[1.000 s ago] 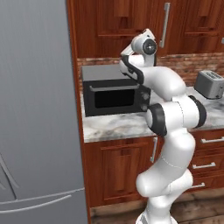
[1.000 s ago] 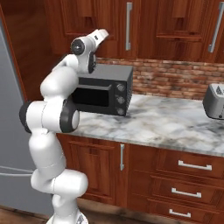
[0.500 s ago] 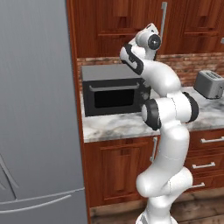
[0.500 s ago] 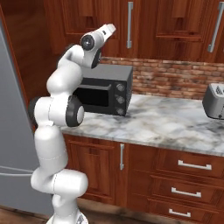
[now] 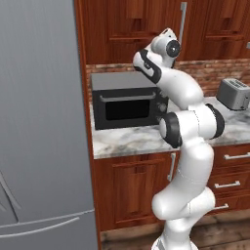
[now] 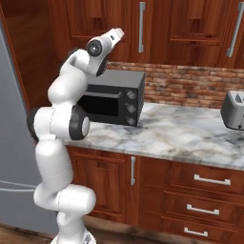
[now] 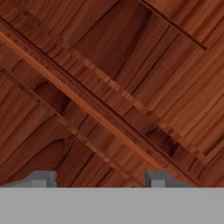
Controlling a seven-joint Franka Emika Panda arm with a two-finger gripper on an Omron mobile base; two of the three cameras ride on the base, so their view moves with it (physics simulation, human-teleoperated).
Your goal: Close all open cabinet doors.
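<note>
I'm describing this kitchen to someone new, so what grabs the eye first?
The white arm rearing up from the floor, its pincer raised against the reddish-brown cabinet doors. Next, the black microwave on the marble counter, and the big grey fridge door at the left.

A marble counter (image 6: 190, 138) runs along the brick wall, above wooden lower cabinets. A black microwave (image 6: 112, 97) sits at its left end, next to the grey fridge, with its back near the wall. A silver toaster (image 6: 236, 110) stands well apart from it, farther right on the counter.
</note>
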